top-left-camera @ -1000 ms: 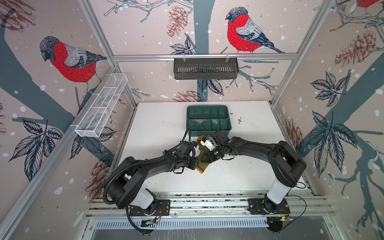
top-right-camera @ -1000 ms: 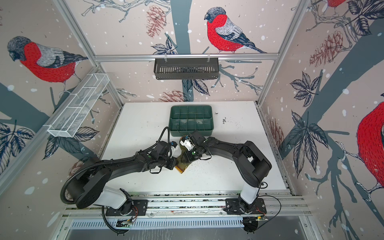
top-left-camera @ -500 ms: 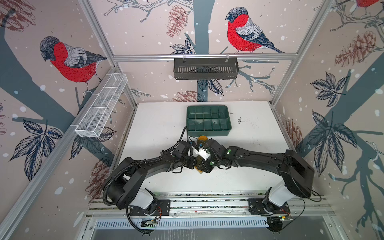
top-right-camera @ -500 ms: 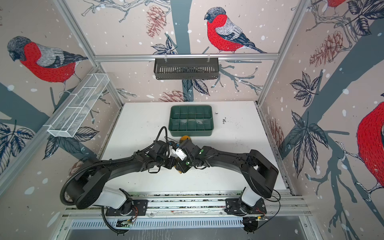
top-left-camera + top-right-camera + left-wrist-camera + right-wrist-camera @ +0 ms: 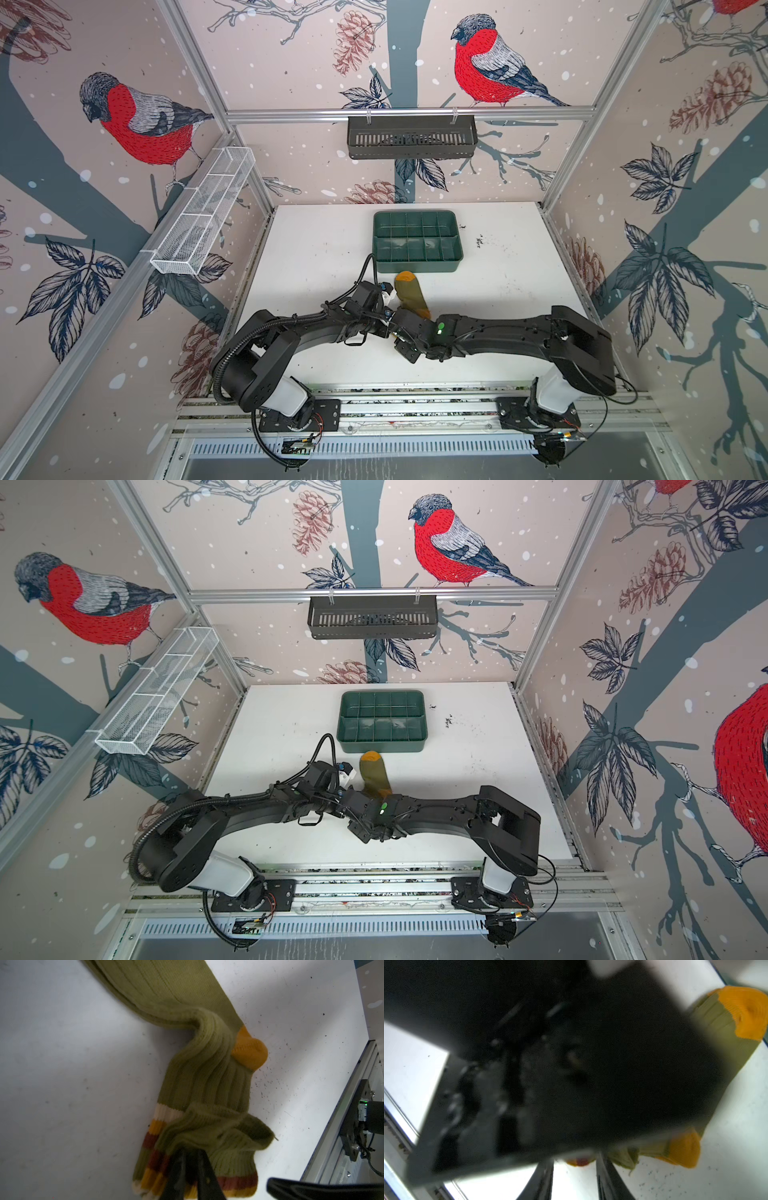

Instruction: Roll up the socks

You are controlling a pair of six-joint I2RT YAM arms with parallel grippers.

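Observation:
The socks lie on the white table just in front of the green tray, their orange toe toward it, in both top views. The two wrists meet over the cuff end and hide it there. In the left wrist view the olive socks bend at the orange heel, and my left gripper is shut on a bunched fold of the striped cuff. My right gripper is open over bare table just short of the cuff. The left arm's dark body blocks most of that view.
The dark green compartmented tray stands behind the socks. A white wire basket hangs on the left wall and a dark slotted basket on the back rail. Dark specks dot the table right of the tray.
The right arm has stretched lower and swung toward the front, its gripper now under the left wrist. The socks' toe end has become uncovered. The left gripper keeps its hold.

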